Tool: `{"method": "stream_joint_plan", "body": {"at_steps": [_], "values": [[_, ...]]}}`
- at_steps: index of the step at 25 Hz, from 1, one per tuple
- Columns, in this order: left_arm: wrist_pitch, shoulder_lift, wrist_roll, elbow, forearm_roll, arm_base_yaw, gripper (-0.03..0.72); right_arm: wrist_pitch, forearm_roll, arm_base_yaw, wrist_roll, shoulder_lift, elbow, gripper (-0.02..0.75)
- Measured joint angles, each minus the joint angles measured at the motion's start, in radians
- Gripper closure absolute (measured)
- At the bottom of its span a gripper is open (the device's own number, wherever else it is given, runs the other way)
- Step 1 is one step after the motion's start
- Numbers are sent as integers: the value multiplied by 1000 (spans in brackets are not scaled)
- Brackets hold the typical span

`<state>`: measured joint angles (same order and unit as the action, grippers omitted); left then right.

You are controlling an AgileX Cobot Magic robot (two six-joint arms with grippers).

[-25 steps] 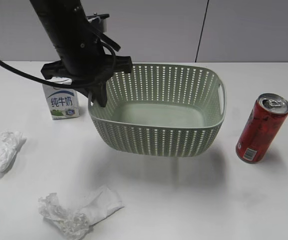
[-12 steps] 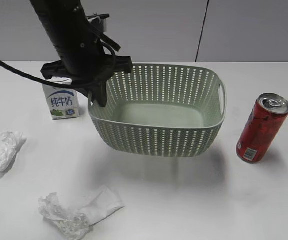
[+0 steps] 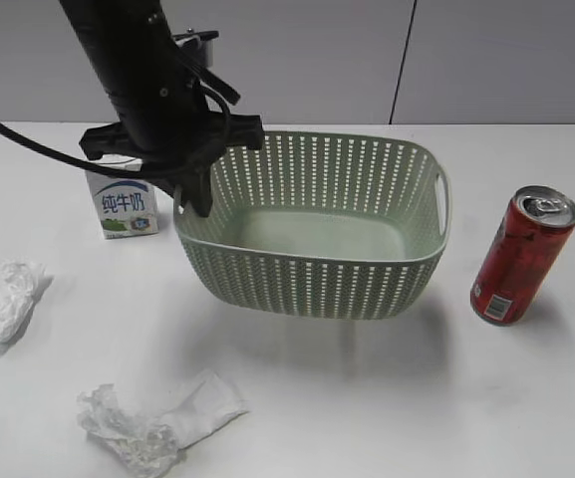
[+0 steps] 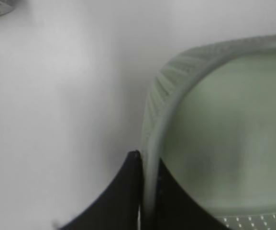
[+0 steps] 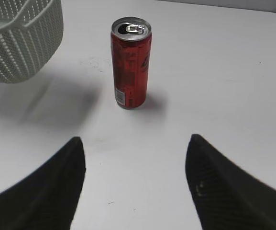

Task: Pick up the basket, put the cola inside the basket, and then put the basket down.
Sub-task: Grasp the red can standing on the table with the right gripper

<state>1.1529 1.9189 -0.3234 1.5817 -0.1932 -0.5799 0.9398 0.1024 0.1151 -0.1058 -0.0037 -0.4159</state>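
Note:
The pale sage-green basket [image 3: 317,234] hangs above the white table, tilted, with its shadow under it. My left gripper [image 3: 195,194] is shut on the basket's left rim; in the left wrist view the two black fingers [image 4: 128,191] pinch the rim [image 4: 149,143] from both sides. The red cola can [image 3: 521,256] stands upright on the table to the basket's right. In the right wrist view the cola [image 5: 130,63] stands ahead of my right gripper [image 5: 135,143], which is open and empty, well short of the can. The basket's corner shows at the top left [image 5: 23,38].
A white-blue milk carton [image 3: 123,204] stands left of the basket, behind the left arm. Two crumpled white tissues lie on the table, one at far left [image 3: 13,299] and one at front left [image 3: 157,418]. A grey wall runs behind the table.
The basket has shifted very slightly in the left gripper's hold, a little lower on its right side. The cola and the tissues have not moved.

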Motion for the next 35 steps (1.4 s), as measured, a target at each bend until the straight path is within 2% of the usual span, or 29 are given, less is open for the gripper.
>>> {"method": "stream_joint_plan", "body": {"at_steps": [11,17,21,26,35], "values": [[4,0,0,0,2,0,692,1,-7,0,-22,-1,0,235],[4,0,0,0,5,0,692,-48,-5,0,-21,70,-30,93],[4,0,0,0,7,0,692,-95,24,0,-20,243,-110,88],[4,0,0,-1,8,0,692,-87,114,0,-20,560,-271,89],[4,0,0,-1,11,0,692,26,163,0,-71,1092,-577,108]]}}
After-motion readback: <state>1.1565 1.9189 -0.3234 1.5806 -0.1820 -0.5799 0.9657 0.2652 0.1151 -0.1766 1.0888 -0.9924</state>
